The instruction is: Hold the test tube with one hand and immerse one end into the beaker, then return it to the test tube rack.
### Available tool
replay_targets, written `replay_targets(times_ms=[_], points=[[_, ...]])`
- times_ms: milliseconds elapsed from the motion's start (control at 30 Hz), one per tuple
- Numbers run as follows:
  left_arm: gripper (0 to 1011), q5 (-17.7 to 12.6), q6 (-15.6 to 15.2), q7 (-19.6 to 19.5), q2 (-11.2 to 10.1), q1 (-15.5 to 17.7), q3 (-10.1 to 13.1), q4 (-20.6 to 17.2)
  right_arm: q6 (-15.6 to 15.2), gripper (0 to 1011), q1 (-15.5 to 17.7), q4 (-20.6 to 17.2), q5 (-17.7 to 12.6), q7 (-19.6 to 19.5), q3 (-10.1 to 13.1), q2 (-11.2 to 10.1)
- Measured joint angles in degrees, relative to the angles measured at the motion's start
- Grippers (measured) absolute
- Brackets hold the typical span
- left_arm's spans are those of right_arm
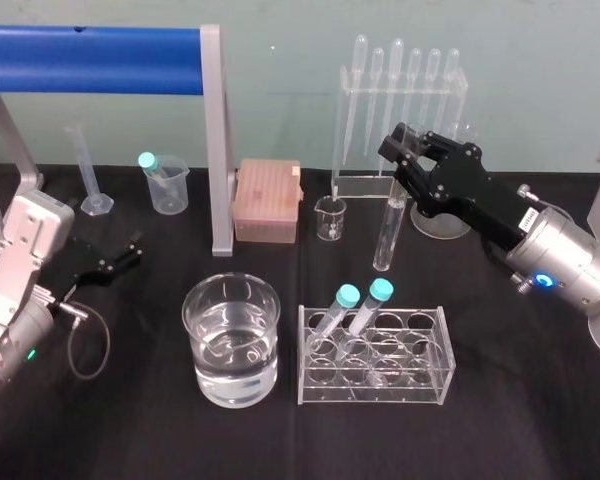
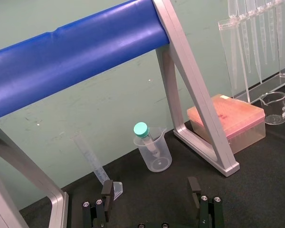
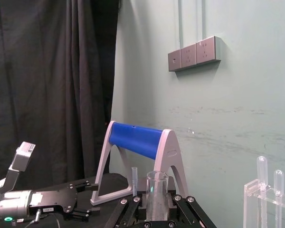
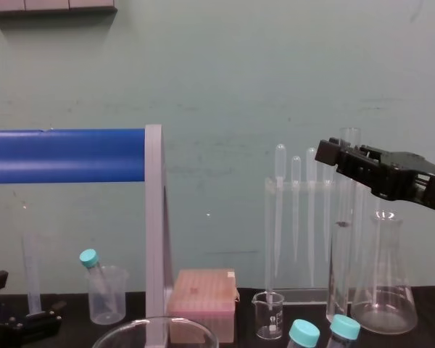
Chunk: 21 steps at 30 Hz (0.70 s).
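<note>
My right gripper [image 1: 405, 142] is shut on the upper part of the test tube [image 1: 386, 235], a long clear tube that hangs upright above the table, behind the rack. In the right wrist view its rimmed open mouth [image 3: 157, 184] stands between the fingers [image 3: 183, 205]. From the chest the test tube [image 4: 344, 239] hangs straight down from the right gripper [image 4: 341, 158]. The beaker [image 1: 232, 340], wide and holding clear liquid, stands front left of the tube. The clear test tube rack [image 1: 373, 358] holds two teal-capped tubes. My left gripper [image 1: 110, 262] rests open at the far left.
A pipette stand [image 1: 400, 110], a small glass beaker [image 1: 331, 218] and a pink tip box [image 1: 267, 200] stand at the back. A flask [image 4: 383, 283] is behind the right gripper. The blue roller frame [image 1: 217, 140], a plastic beaker [image 1: 166, 185] and a cylinder [image 1: 88, 170] stand back left.
</note>
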<state>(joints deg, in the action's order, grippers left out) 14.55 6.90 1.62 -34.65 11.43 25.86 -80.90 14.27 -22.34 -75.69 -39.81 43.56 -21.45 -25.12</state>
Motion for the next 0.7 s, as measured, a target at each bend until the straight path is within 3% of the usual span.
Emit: replay_targets(times_ms=[700], points=[[1000, 0.0, 0.0, 0.0, 0.0, 0.0, 0.0, 0.0, -0.1, 226, 0.2, -0.3, -0.2, 0.0, 0.2, -0.1]])
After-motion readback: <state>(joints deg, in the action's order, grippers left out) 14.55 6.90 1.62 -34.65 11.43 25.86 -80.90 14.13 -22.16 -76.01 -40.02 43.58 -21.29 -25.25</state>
